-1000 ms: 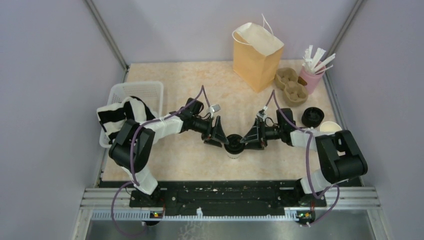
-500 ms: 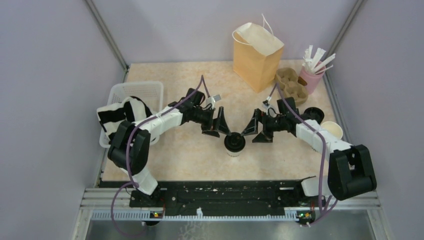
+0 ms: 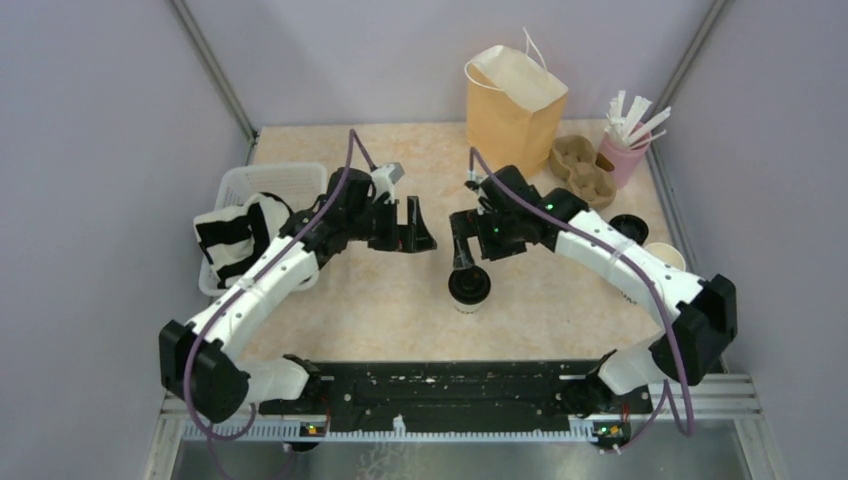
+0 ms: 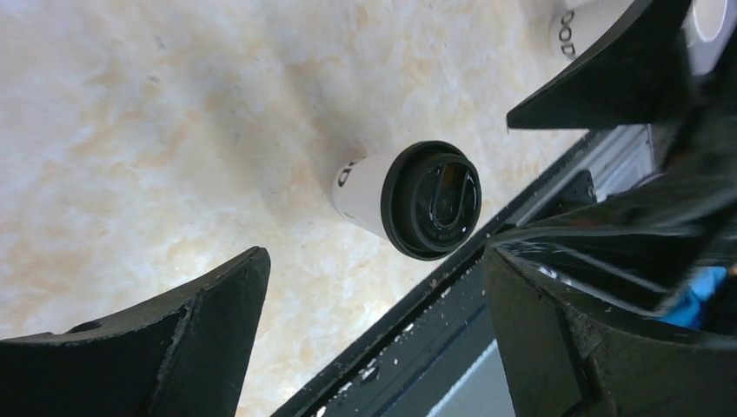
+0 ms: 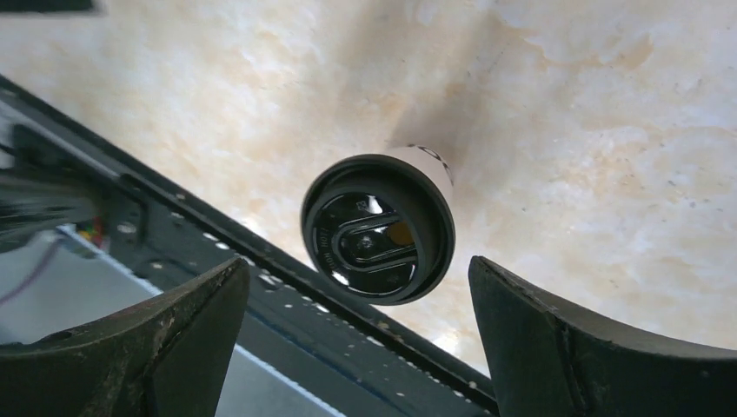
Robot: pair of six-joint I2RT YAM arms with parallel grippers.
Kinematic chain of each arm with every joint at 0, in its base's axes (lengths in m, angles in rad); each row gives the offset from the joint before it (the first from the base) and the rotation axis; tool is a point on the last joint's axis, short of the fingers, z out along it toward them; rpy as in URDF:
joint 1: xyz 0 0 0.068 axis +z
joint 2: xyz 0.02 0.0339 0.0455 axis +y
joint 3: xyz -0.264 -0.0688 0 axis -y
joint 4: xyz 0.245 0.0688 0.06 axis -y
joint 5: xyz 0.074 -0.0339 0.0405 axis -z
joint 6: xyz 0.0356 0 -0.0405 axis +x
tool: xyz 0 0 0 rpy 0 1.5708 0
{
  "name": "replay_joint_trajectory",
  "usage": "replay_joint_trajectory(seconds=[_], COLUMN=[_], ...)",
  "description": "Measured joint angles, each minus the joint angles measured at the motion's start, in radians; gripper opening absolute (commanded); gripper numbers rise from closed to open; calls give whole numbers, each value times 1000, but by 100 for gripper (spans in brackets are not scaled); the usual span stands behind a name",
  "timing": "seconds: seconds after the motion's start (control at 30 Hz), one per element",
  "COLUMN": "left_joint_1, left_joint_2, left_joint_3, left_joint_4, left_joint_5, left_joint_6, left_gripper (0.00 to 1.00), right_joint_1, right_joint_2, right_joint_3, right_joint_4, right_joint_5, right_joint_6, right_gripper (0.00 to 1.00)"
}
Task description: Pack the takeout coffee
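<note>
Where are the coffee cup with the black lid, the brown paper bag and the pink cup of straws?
Lidded coffee cup [image 3: 469,285]: top view, middle of its black lid.
Brown paper bag [image 3: 507,125]: top view, its brown front face.
Pink straw cup [image 3: 621,163]: top view, its pink side wall.

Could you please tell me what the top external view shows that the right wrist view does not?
Only the top external view shows the brown paper bag, cardboard cup carrier, pink cup of straws, lidless white cup and white basket. Only the right wrist view shows the moulded ridges on the black lid up close. Both show the lidded coffee cup standing on the marbled tabletop.
</note>
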Motion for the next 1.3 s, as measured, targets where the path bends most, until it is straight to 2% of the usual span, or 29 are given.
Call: replay_joint_trajectory(seconds=[0.2, 0.37, 0.5, 0.73, 1.1, 1.23, 1.3], left_joint_1=[0, 0, 0, 0, 0, 0, 0], left_joint_2=[-148, -186, -186, -186, -186, -185, -179], left_joint_3=[-53, -96, -103, -104, -104, -103, -100], left_joint_4=[0, -4, -5, -5, -4, -5, -5], left_joint_5=[-151, -217, -229, -243, -242, -241, -237], left_joint_6=[-20, -38, -45, -51, -50, -36, -25], left_gripper=[98, 98, 98, 98, 98, 98, 98], right_joint_1=[132, 195, 219, 247, 260, 221, 157], right_joint_2=[123, 172, 180, 210, 234, 226, 198], right_joint_3=[61, 80, 95, 101, 102, 92, 60], right_joint_4=[-105, -138, -142, -161, -169, -161, -141], right_joint_5=[183, 235, 258, 320, 410, 445, 456], right_joint_6=[-47, -72, -77, -82, -55, -35, -29], right_gripper=[95, 95, 90, 84, 63, 61, 61])
